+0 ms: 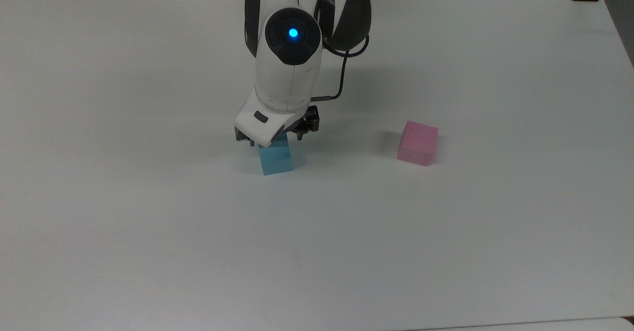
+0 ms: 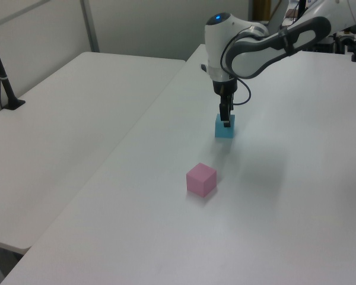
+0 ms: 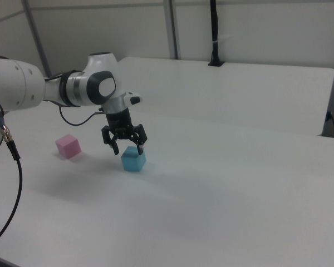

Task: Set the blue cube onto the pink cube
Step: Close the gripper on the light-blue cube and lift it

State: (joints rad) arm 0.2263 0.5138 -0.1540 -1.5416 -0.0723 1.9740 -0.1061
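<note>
We see the end effector (image 3: 127, 150) poised directly above the blue cube (image 3: 133, 160), its two dark fingers (image 3: 116, 148) spread wide, one at either side of the cube's top and holding nothing. In the right view the fingertips reach about to the cube's upper edge; we cannot tell whether they touch it. In the top view the end effector (image 1: 277, 140) covers the cube's far part, at the 12 o'clock side of the blue cube (image 1: 276, 161), and in the left view the end effector (image 2: 225, 122) hangs at the top of the blue cube (image 2: 224, 129).

The blue cube sits flat on the white tabletop (image 1: 148, 232), near the middle of the top view. The pink cube (image 1: 417, 142) rests on the same tabletop, well apart from the blue one, at its 3 o'clock in the top view. In the left view the pink cube (image 2: 201, 179) lies at about 7 o'clock from the blue cube, and in the right view the pink cube (image 3: 68, 146) lies at about 9 o'clock from it. A faint dark mark shows on the pink cube's upper face in the top view; we cannot read it as writing.

Above the end effector rises the white arm (image 1: 290, 73), with a blue light (image 1: 293, 33) glowing in a dark round cap, and a dark cable (image 1: 342, 81) looping beside it. We make out no brand or label anywhere.
</note>
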